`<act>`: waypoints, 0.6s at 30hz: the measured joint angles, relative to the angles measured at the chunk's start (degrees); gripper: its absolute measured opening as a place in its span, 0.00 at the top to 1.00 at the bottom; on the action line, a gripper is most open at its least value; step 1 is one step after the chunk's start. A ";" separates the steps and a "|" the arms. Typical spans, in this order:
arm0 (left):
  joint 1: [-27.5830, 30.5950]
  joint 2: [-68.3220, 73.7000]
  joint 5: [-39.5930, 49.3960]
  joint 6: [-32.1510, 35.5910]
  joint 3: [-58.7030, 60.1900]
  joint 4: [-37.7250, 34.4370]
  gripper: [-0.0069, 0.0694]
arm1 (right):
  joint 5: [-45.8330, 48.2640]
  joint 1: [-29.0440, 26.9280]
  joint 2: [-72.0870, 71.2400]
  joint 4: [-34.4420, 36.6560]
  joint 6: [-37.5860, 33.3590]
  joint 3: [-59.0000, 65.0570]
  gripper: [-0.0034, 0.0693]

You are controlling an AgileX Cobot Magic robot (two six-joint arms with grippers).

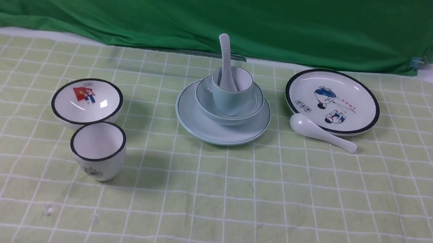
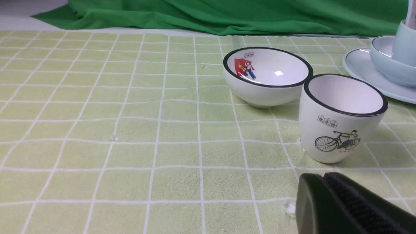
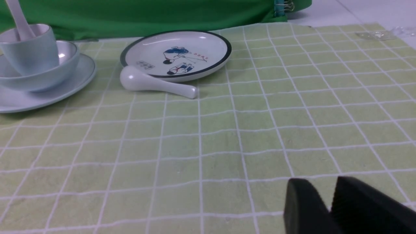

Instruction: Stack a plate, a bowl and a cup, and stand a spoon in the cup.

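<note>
Front view gave me the spoon (image 1: 226,63) standing in the cup (image 1: 231,98), its long axis steep and its handle tipping slightly toward my left arm's side. The cup sat in the bowl (image 1: 250,111), and the bowl on the plate (image 1: 220,137), near the middle of the desk (image 1: 196,218). From my left pincer (image 2: 320,178), that stack lay forward and to the right, well apart; its fingers were together, with nothing between them. My right pincer (image 3: 323,187) had its fingertips a little apart and held nothing, with the stack ahead and inward, also well clear. I could not tell which arm was nearer. I judged the stacking complete, so the coming move called only for keeping both arms back; a sweep inward could have caught that raised handle and tipped the cup.
</note>
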 joint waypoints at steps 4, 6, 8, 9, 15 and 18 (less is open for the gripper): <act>0.00 0.00 0.00 1.07 0.00 0.00 0.93 | 0.00 0.00 0.00 0.00 0.00 0.00 0.70; 0.00 0.00 0.00 1.49 0.00 0.00 0.93 | 0.00 0.00 0.00 0.00 0.00 0.00 0.69; 0.00 0.00 0.00 1.61 0.00 0.00 0.93 | 0.00 0.00 0.00 0.00 0.00 0.00 0.69; 0.00 0.00 0.00 1.61 0.00 0.00 0.92 | 0.00 0.00 0.00 0.00 0.00 0.00 0.68; 0.00 0.00 0.00 1.61 0.00 0.00 0.92 | 0.00 0.00 0.00 0.00 0.00 0.00 0.66; 0.00 0.00 -0.05 1.61 0.00 0.00 0.92 | 0.00 0.00 0.00 0.00 0.00 0.00 0.65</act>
